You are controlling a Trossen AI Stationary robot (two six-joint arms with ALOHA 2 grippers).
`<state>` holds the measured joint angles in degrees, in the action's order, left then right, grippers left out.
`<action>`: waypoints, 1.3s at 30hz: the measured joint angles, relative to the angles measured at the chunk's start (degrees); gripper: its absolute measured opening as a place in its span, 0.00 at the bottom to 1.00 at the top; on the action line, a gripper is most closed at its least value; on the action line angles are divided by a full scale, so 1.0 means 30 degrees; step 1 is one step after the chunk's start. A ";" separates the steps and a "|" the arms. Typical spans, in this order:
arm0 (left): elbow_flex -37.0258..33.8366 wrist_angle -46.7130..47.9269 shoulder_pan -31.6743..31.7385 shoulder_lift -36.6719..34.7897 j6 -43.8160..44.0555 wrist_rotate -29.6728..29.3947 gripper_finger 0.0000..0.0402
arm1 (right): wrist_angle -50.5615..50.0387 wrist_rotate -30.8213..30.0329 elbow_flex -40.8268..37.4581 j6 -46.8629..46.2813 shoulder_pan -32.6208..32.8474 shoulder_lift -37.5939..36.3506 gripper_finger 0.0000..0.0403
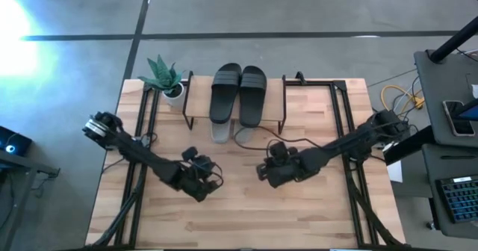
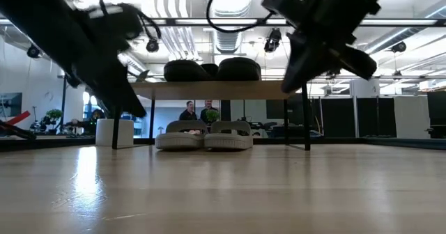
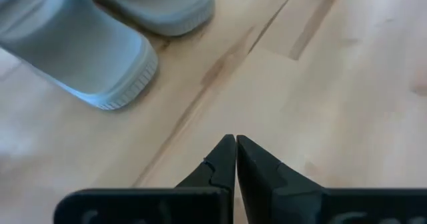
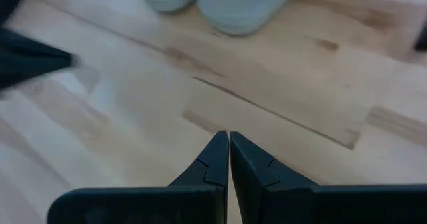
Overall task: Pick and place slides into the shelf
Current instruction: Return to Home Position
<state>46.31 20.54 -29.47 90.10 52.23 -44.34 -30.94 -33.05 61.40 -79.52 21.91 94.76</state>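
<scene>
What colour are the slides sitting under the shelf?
Light grey; the slides show best in the low view.

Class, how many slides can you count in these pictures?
4. Black slide and second black slide lie on top of the shelf; grey slide and second grey slide sit beneath it.
</scene>
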 joint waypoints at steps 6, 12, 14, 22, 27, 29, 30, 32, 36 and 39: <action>0.0144 -0.1641 0.1253 0.1678 0.0000 0.0044 0.00 | -0.0142 -0.0002 0.1175 0.1333 0.0368 -0.0022 0.02; 0.0291 -0.3400 0.1316 0.0413 -0.0330 0.2609 0.00 | -0.0060 0.1461 0.1709 0.1751 0.1473 -0.0485 0.02; 0.0065 -0.6191 0.1180 -0.0787 -0.2137 0.5418 0.00 | 0.0031 0.1514 0.1737 0.2305 0.2114 -0.0924 0.02; -0.1996 -1.5377 0.2655 -0.3779 -0.5915 0.9585 0.00 | 0.0275 0.2302 -0.0197 0.5429 0.2791 -0.3667 0.02; -0.3597 -1.8499 0.4131 -0.5045 -0.6143 1.1943 0.00 | 0.3099 0.2504 -0.3414 0.5982 0.2874 -0.7374 0.02; -0.4377 -1.9806 0.4659 -0.5452 -0.6142 1.3054 0.00 | 0.3984 0.2213 -0.4717 0.6496 0.2868 -0.9062 0.02; -0.4721 -2.0450 0.4869 -0.5620 -0.6148 1.3234 0.00 | 0.3875 0.1709 -0.5319 0.6629 0.2800 -0.9990 0.02; -0.5500 -2.0680 0.5213 -0.6190 -0.6085 1.3274 0.00 | 0.3274 -0.0145 -0.6124 0.6476 0.2561 -1.1728 0.02; -0.6777 -2.0643 0.5591 -0.7510 -0.5650 1.3335 0.00 | 0.1218 -0.2933 -0.6858 0.3627 0.2464 -1.5056 0.02; -0.7695 -2.0687 0.5740 -0.8762 -0.5661 1.3215 0.00 | 0.0211 -0.3709 -0.7028 0.3501 0.2478 -1.7186 0.02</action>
<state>23.22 -41.52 -12.25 63.81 35.24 -4.69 -30.31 -44.18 40.32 -69.02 29.34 43.20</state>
